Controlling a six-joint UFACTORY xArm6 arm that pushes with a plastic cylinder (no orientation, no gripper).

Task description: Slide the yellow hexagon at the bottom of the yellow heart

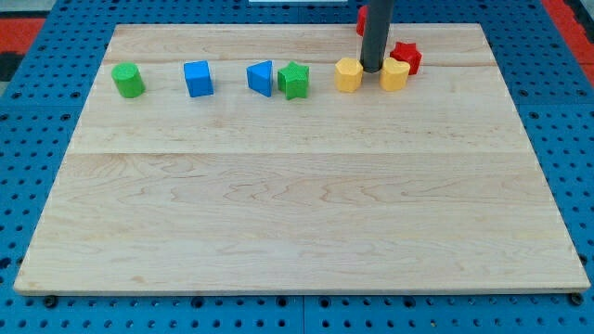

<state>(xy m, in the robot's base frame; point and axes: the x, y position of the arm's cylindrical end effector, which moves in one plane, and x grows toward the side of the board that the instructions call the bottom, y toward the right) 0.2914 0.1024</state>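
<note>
The worktop (297,232) is bare in front; at the top, my tip (372,70) (no hand) stands between hexagon (348,75) and heart (394,75); the hexagon looks light, stiff, slippery; push its flat side.

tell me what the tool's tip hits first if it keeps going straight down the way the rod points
The wooden table top: my tip already looks to rest on it, in the gap between the two yellow blocks, though contact is hard to confirm.
</note>
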